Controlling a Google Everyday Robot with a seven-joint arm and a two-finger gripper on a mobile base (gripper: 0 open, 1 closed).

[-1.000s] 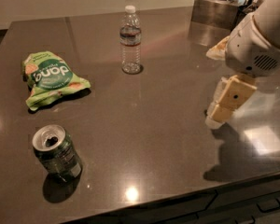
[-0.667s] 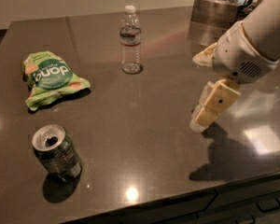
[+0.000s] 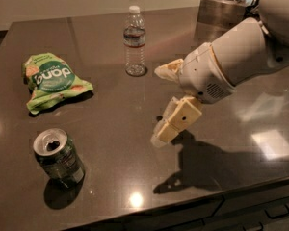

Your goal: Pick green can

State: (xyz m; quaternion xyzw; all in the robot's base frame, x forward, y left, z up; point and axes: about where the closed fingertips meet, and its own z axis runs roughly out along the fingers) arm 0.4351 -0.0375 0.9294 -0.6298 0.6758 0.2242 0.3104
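Note:
The green can [image 3: 59, 159] stands upright near the front left of the dark table [image 3: 111, 124]; it is dark green with an opened silver top. My gripper [image 3: 157, 106] hangs over the middle of the table, to the right of the can and well apart from it. Its two cream fingers [image 3: 177, 121] are spread open, pointing left, with nothing between them.
A light green crinkled snack bag [image 3: 52, 79] lies at the left, behind the can. A clear water bottle [image 3: 135, 41] stands at the back middle. A metal container [image 3: 222, 9] stands at the back right. The table's front edge runs just below the can.
My arm and gripper have moved left across the table, toward the middle and closer to the can. The can, bag and bottle have not moved.

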